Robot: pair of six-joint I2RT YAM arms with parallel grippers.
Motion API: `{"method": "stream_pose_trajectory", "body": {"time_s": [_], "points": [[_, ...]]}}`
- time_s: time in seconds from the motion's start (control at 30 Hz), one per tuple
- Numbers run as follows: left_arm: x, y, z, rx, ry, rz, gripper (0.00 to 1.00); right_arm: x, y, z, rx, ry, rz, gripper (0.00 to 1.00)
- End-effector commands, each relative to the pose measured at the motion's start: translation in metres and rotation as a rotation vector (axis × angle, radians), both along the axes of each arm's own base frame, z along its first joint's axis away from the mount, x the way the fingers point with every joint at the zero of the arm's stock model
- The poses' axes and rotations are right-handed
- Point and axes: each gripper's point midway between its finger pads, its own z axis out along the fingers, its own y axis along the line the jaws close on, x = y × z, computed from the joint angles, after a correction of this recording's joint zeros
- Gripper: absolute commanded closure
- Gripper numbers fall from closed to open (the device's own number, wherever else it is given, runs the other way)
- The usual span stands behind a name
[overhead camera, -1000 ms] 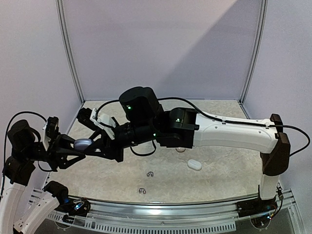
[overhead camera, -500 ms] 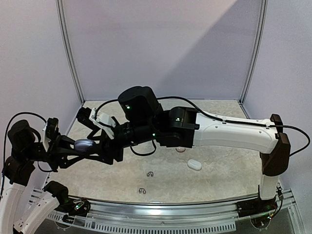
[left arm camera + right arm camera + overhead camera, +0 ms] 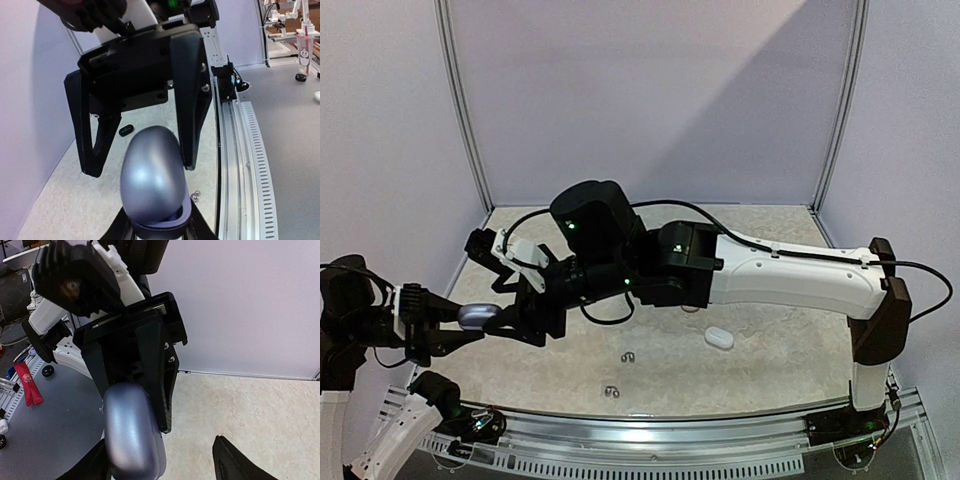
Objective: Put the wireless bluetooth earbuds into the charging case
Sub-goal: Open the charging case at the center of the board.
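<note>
Grey-lavender charging case (image 3: 131,435) in the left gripper (image 3: 134,402), between wide-apart fingers (image 3: 237,460) of the right gripper (image 3: 160,442).

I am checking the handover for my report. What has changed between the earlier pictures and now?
The right gripper opened, releasing the grey case, which the left gripper keeps clamped and has pulled back to the left. The white case and loose earbuds stayed put.
</note>
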Motion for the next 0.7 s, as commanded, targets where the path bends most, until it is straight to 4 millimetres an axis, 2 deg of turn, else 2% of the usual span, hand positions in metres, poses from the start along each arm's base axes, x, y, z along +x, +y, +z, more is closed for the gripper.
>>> {"method": "stream_pose_trajectory", "body": {"time_s": [0.0, 0.13, 0.27, 0.4, 0.53, 0.67], "points": [[-0.015, 0.004, -0.02, 0.095, -0.044, -0.038, 1.0, 0.024, 0.007, 0.011, 0.033, -0.016, -0.09, 0.35], [-0.016, 0.009, -0.03, 0.154, -0.078, -0.023, 1.0, 0.032, 0.007, 0.016, 0.051, 0.006, -0.109, 0.4], [-0.014, 0.007, -0.014, 0.089, -0.064, -0.004, 1.0, 0.03, 0.01, 0.007, 0.033, 0.015, -0.095, 0.41], [-0.012, -0.002, 0.004, -0.049, 0.104, -0.036, 1.0, 0.031, 0.012, 0.001, 0.023, 0.028, -0.103, 0.41], [-0.012, -0.009, 0.012, -0.136, 0.241, -0.09, 1.0, 0.039, 0.007, 0.011, 0.037, 0.027, -0.132, 0.41], [0.0, -0.013, 0.022, -0.178, 0.321, -0.092, 1.0, 0.044, 0.002, 0.021, 0.048, 0.054, -0.126, 0.4]]}}
